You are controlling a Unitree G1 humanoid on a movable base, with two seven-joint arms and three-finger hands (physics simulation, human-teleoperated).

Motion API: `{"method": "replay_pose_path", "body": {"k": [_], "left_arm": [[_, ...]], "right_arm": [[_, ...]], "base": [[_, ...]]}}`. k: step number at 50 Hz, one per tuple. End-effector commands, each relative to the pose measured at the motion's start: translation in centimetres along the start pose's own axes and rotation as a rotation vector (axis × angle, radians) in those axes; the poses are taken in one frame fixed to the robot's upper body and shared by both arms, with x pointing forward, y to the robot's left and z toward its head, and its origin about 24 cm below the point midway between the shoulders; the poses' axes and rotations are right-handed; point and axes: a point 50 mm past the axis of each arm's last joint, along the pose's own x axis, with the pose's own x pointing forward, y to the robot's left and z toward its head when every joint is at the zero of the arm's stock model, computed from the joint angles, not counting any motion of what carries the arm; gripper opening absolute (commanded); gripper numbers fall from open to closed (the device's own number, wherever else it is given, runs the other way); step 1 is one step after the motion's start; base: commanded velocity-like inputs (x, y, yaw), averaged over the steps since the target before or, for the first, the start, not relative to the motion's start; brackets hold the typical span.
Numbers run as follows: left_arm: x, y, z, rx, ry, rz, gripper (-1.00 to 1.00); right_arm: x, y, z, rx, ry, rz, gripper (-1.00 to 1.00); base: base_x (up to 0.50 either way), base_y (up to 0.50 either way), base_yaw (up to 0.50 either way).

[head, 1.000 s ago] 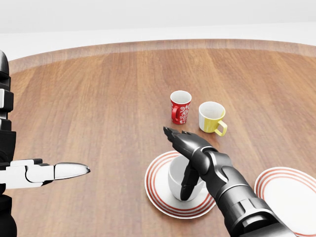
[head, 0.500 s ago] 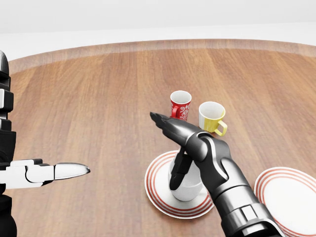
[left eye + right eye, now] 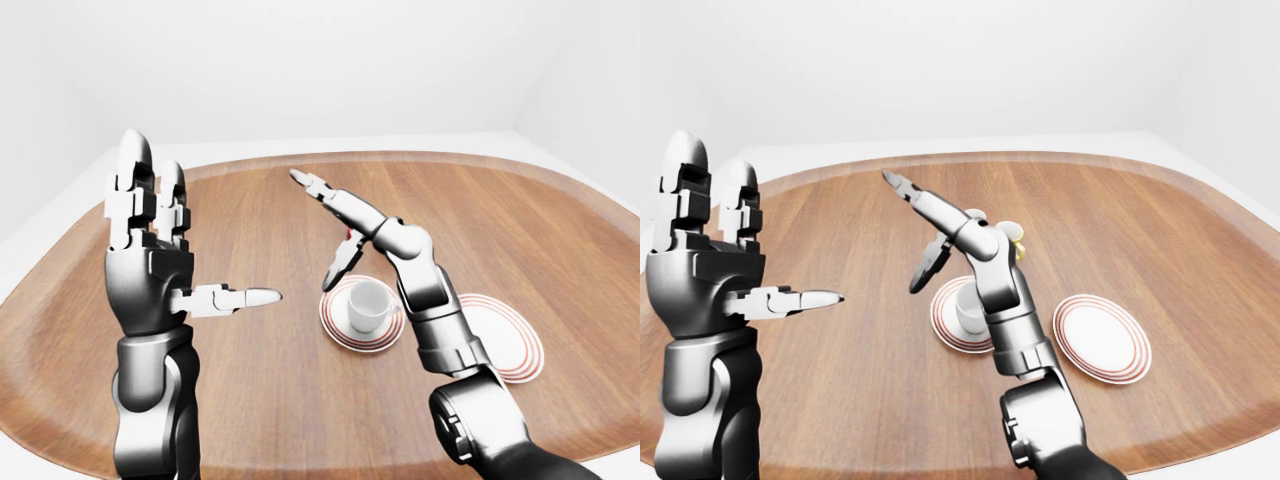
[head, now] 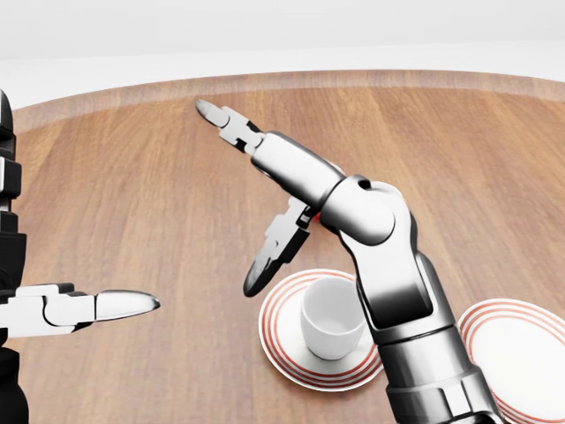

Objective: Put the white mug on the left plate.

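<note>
White mug (image 4: 333, 319) sits upright, empty, on left plate (image 4: 282, 349). Right plate (image 3: 1102, 338) is bare, well apart on the tabletop (image 4: 132, 203). Right hand (image 4: 265, 203) above the mug, fingers spread wide, holding nothing. Left hand (image 3: 150, 262) raised, open.

Below the spread fingers of the glossy metallic right hand (image 4: 265, 190), a smooth, glazed-looking white mug (image 4: 332, 320) sits on a shiny red-ringed left plate (image 4: 278, 340); the table (image 4: 132, 221) is satin-finished wood grain.
</note>
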Motion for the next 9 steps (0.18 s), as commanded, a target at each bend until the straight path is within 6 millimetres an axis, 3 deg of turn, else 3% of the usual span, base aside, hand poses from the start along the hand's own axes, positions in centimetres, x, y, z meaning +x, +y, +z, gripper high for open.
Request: {"method": "replay_pose_path", "body": {"k": [1,9], "left_arm": [[0.0,0.1,0.0,0.001,-0.001,0.002,0.98],[0.0,0.1,0.1,0.001,-0.006,0.004,0.98]], "right_arm": [[-0.5,-1.1,0.1,0.088,-0.061,-0.068,1.00],[-1.4,-0.5,-2.4,0.140,0.005,-0.089,1.00]], "base": [[0.00,0.00,0.00],[0.00,0.00,0.00]]}}
